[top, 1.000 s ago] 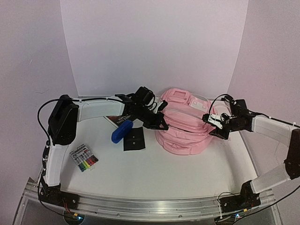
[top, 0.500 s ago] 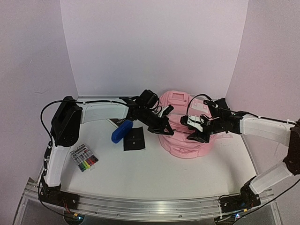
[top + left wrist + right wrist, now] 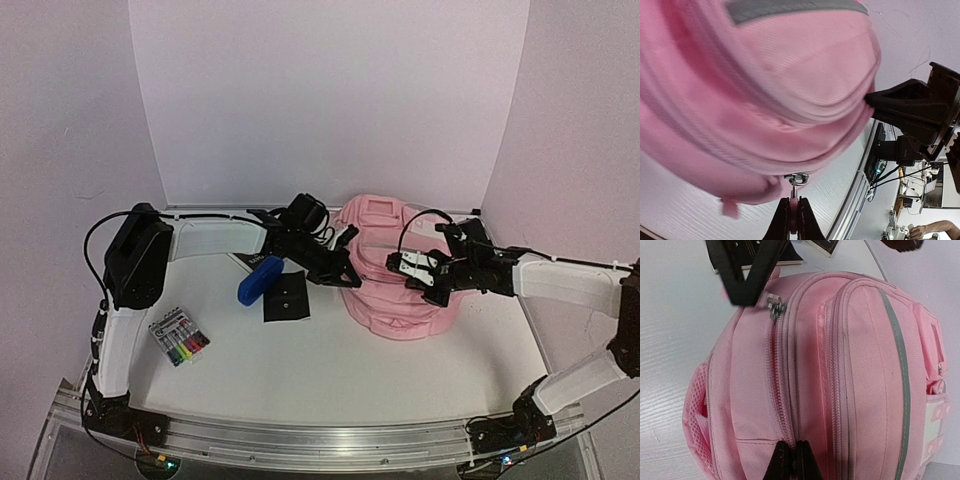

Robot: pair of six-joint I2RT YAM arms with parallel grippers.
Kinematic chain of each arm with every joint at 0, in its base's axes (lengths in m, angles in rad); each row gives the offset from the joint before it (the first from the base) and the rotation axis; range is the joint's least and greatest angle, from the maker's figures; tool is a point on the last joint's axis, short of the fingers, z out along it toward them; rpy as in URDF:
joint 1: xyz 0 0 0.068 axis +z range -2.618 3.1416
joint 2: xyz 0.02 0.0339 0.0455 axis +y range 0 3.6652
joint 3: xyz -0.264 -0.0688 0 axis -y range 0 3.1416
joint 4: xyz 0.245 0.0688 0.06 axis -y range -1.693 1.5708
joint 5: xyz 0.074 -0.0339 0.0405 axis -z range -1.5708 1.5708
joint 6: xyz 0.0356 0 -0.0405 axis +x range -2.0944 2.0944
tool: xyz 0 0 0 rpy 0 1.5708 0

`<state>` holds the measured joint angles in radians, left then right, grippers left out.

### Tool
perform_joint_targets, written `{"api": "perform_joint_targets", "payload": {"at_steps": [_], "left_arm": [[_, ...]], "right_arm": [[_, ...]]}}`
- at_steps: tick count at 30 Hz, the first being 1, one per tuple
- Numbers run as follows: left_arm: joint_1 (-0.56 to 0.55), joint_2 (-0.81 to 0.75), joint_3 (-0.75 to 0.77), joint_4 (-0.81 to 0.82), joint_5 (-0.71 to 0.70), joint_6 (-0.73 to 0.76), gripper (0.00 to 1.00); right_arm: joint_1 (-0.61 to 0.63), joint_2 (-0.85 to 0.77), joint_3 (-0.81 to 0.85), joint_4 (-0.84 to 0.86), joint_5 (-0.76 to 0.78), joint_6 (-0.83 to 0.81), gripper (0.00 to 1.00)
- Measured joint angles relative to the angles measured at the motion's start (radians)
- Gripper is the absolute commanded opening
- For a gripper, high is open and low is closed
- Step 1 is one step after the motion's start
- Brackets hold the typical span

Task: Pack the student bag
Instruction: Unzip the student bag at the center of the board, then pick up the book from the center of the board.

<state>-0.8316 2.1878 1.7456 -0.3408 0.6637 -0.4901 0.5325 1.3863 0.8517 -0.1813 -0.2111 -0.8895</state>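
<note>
White table [image 3: 300, 370]: left tool [image 3: 793, 202] pinches student bag's [image 3: 765, 90] pull [image 3: 796, 180]; right tool [image 3: 792, 445] closed, hold unclear.

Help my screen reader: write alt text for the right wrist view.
A pink backpack on a white table fills the view. Below, the shut right gripper meets its zip; above, the left gripper pinches the zip pull.
</note>
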Motion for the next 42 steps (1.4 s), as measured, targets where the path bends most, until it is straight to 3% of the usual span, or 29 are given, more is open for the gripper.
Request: {"api": "perform_joint_targets", "payload": {"at_steps": [10, 24, 34, 39, 42], "left_arm": [[0.061, 0.001, 0.044, -0.068, -0.057, 0.075, 0.00], [0.116, 0.213, 0.415, -0.228, -0.222, 0.132, 0.02], [0.209, 0.221, 0.435, -0.261, -0.270, 0.077, 0.56], [0.283, 0.138, 0.297, -0.284, -0.306, 0.060, 0.87], [0.283, 0.037, 0.170, -0.294, -0.311, 0.056, 0.95]], "right_arm": [[-0.008, -0.207, -0.117, -0.058, 0.035, -0.043, 0.00], [-0.012, -0.282, -0.117, -0.145, 0.021, -0.035, 0.00], [0.005, -0.109, 0.027, -0.257, -0.075, 0.131, 0.00], [0.044, 0.028, 0.126, -0.287, -0.098, 0.253, 0.02], [0.056, 0.101, 0.191, -0.291, -0.108, 0.297, 0.10]]}}
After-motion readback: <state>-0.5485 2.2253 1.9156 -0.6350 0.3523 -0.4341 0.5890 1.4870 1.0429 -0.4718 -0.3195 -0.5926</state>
